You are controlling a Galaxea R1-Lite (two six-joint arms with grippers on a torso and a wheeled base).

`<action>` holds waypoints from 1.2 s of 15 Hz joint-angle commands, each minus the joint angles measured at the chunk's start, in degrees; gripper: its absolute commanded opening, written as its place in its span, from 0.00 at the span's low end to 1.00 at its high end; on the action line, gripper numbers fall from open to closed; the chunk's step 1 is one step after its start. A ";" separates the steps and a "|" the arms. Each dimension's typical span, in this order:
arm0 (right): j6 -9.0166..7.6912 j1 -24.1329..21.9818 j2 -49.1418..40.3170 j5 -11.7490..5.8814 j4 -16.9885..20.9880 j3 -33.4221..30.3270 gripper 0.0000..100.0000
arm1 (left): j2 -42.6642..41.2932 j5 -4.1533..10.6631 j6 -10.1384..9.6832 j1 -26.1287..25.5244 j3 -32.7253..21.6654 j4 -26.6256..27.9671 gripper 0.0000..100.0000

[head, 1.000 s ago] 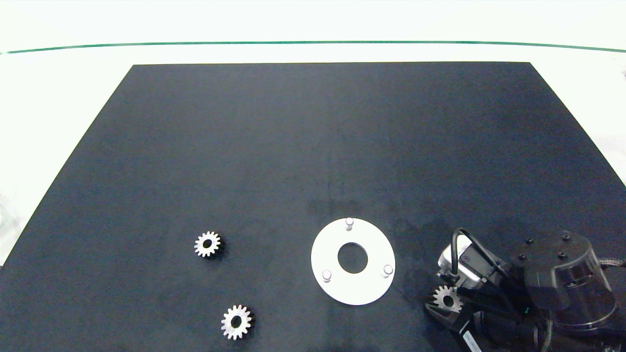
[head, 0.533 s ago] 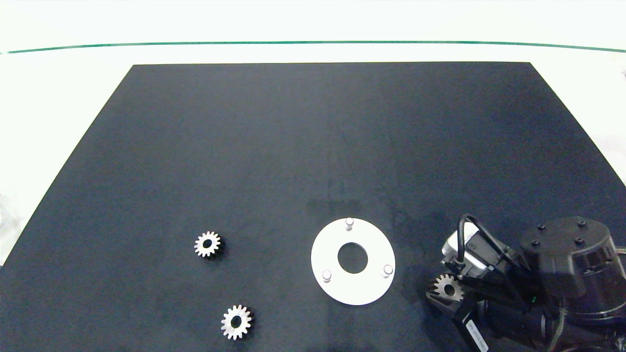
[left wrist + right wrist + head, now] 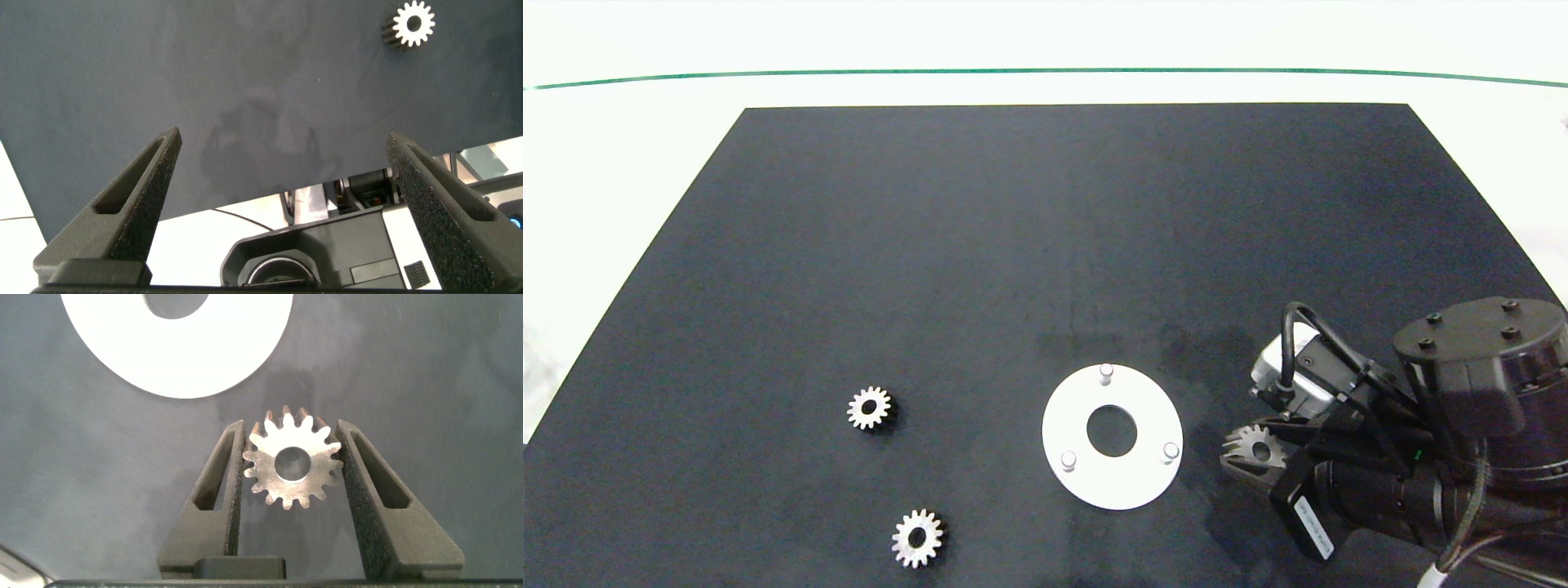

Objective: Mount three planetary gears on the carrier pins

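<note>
right wrist view shows the right gripper (image 3: 290,469) with its jaws clenched on one gear (image 3: 292,468), a finger pressed against the teeth on each side, the round centre hole facing the camera. just beyond the held gear lies the edge of the white disc (image 3: 196,363) on the dark mat (image 3: 425,367). seen from the head view, the right gripper (image 3: 1252,454) sits low at the right of the mat (image 3: 1013,245), the gear (image 3: 1255,447) in it tilted and lifted off the mat, just beside the right rim of the white disc (image 3: 1143,482) and apart from it. three short pins stand on the disc around its large centre hole: one at the far side (image 3: 1106,372), one at the near left (image 3: 1068,461) and one at the near right (image 3: 1170,450), all bare; the near right pin is the closest to the held gear. two more gears lie flat on the mat well to the left of the disc, one farther back (image 3: 869,407) and one nearer the front edge (image 3: 917,537). the mat lies on a white surface (image 3: 621,163) crossed by a thin green line (image 3: 1045,71). left wrist view has the left gripper (image 3: 282,196) hanging with its jaws spread wide and released over the edge of the mat (image 3: 204,82), holding nothing, with one gear (image 3: 413,24) lying on the mat well beyond its fingers.
</note>
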 commanded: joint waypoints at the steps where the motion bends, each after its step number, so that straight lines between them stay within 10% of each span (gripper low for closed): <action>1: -0.06 2.38 2.70 -0.10 1.15 -2.26 0.25 | -0.07 -0.01 -0.04 0.00 -0.01 0.26 1.00; 18: 1.70 5.98 11.40 -0.36 1.15 -8.41 0.25 | -1.56 -0.01 -0.04 -0.62 1.13 0.26 1.00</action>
